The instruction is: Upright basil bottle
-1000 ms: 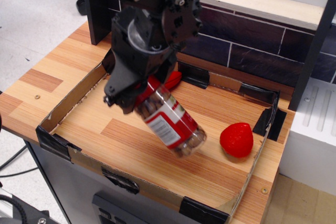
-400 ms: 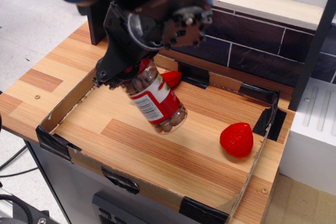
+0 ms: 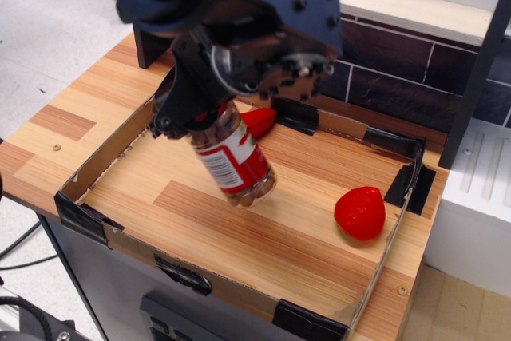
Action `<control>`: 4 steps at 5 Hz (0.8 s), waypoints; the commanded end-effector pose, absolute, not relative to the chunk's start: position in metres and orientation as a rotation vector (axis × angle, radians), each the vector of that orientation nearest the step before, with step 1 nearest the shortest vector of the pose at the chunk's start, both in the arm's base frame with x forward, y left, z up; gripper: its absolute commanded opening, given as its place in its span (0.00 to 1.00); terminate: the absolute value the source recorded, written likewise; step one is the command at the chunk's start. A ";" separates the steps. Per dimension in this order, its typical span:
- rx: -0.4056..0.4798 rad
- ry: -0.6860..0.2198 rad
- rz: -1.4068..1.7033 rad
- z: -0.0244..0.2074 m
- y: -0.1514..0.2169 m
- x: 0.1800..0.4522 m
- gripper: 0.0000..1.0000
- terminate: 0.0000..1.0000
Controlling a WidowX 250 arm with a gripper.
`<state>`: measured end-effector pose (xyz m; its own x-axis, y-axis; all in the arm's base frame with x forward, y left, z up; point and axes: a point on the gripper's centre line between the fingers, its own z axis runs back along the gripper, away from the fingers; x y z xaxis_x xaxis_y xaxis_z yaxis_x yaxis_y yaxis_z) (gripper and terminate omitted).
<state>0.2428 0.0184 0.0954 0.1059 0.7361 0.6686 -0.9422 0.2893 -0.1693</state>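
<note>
1. On the left, a low cardboard wall (image 3: 104, 157) with black tape at the corners fences off a patch of the wooden tabletop (image 3: 48, 129), most likely so that loose things cannot roll off the edge.

2. Left of centre, the gripper (image 3: 192, 113) is clamped on the cap end of the basil bottle (image 3: 233, 157). Gripping up there leaves the bottom free to land first.

3. The bottle hangs tilted: its top points up and to the left into the gripper, its bottom down and to the right, just above or perhaps touching the wood inside the wall; I cannot tell which. The red-and-white label faces the camera, with brownish contents visible through the clear plastic.

4. By my judgement the task is well along but not finished. The bottle leans, so it needs more turning before it can be set down on its bottom and let go. Letting go at this slant would probably tip it over.

5. Just behind the bottle lies a red toy pepper (image 3: 259, 120), partly hidden by the arm, near the far wall.

6. To the right, well apart from the bottle, a red toy strawberry (image 3: 359, 212) rests near the right-hand wall, out of the way of the landing spot.
</note>
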 end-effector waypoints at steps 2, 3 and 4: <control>0.415 -0.786 1.224 0.091 0.008 0.247 1.00 0.00; 0.441 -0.804 1.222 0.087 0.003 0.247 1.00 0.00; 0.427 -0.837 1.225 0.084 -0.002 0.245 1.00 0.00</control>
<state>0.2419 0.0030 0.0801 0.1166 0.6453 0.7550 -0.9416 0.3135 -0.1226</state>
